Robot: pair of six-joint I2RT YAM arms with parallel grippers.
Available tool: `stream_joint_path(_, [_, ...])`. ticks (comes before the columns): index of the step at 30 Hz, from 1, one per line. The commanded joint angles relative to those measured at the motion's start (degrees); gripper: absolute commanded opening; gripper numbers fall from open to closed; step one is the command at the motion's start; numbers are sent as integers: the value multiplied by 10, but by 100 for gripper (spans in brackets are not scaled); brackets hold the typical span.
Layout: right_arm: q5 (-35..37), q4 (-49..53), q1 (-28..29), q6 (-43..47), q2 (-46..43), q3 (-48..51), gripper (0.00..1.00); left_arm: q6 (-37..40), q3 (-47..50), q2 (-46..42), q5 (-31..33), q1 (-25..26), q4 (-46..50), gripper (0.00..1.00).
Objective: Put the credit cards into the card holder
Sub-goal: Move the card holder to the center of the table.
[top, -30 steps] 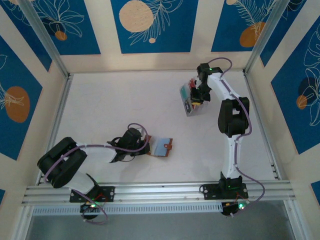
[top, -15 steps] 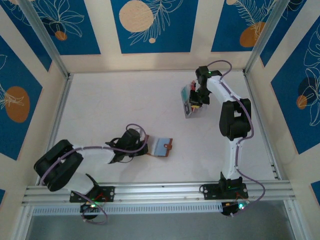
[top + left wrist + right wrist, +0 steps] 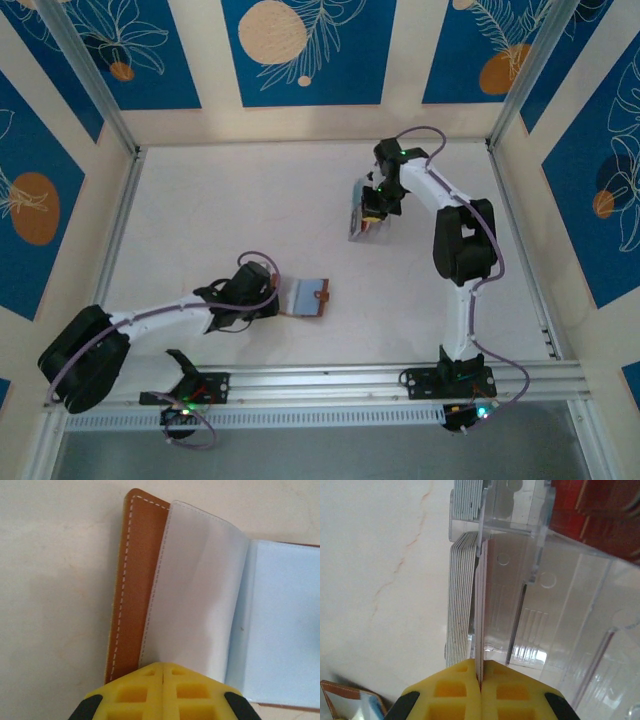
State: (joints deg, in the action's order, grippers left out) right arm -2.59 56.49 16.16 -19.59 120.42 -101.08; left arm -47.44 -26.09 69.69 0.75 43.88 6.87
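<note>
From my remote desk I counted two robot arms, the left arm (image 3: 160,315) and the right arm (image 3: 460,240), on one white table (image 3: 220,220), and two yellow-tipped grippers, the left gripper (image 3: 163,669) and the right gripper (image 3: 480,674). There was one brown wallet (image 3: 137,580) and one clear plastic tray (image 3: 560,610). Of the cards, one single card (image 3: 481,610) showed edge-on; the pale cards (image 3: 460,605) and the red cards (image 3: 590,510) were packed too tightly for me to number.
</note>
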Motion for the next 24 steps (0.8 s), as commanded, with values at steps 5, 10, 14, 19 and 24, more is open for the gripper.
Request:
stream_joint_path(5, [-56,16,53,-18,-1,11,0,22,-49,-65,45,-4,97,0])
stream_joint_path(10, [-45,29,81,-12,5,-3,0,31,-90,-102,66,-4,154,1])
stream_joint_path(14, [-8,49,91,-10,5,-18,0,35,-119,-108,58,-4,167,3])
stream_joint_path(19, [2,56,90,-8,3,-31,6,53,-168,-58,21,-6,128,6])
stream_joint_path(24, [-26,52,87,-8,4,-37,16,43,-222,50,-69,-23,51,4])
